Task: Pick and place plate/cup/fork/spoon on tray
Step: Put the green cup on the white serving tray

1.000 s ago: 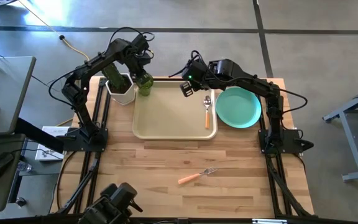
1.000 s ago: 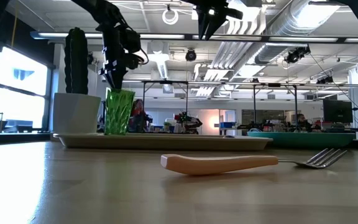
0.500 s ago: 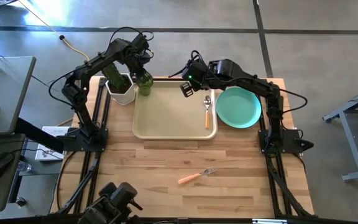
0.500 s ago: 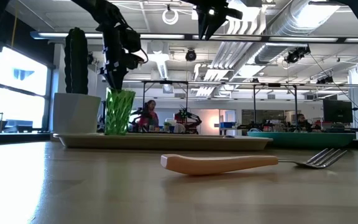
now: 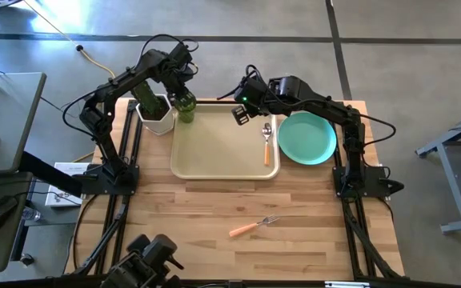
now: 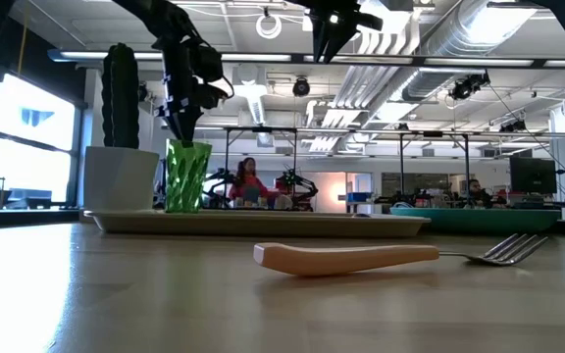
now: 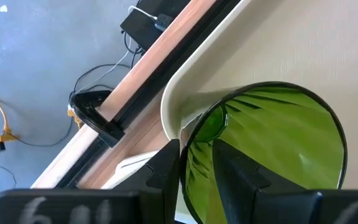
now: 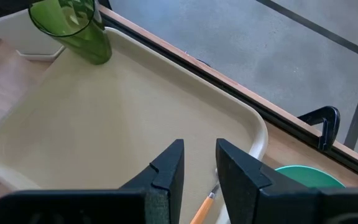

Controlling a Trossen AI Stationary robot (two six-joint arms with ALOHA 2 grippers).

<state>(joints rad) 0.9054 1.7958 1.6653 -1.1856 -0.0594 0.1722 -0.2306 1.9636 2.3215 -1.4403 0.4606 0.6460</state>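
We find the translucent green textured cup (image 5: 186,106) standing in the large beige plastic tray's (image 5: 214,152) eleven o'clock corner, just beside the white square cactus pot (image 5: 157,118). Our left gripper (image 7: 196,163) is partly open astride the cup's wall, one finger inside and one outside, having released it. The orange-handled silver spoon (image 5: 266,146) lies at the tray's three o'clock edge. Our right gripper (image 8: 197,162) hovers above with fingers slightly apart, holding nothing. The round teal-green plate (image 5: 306,138) and the orange-handled fork (image 5: 254,226) remain outside the tray.
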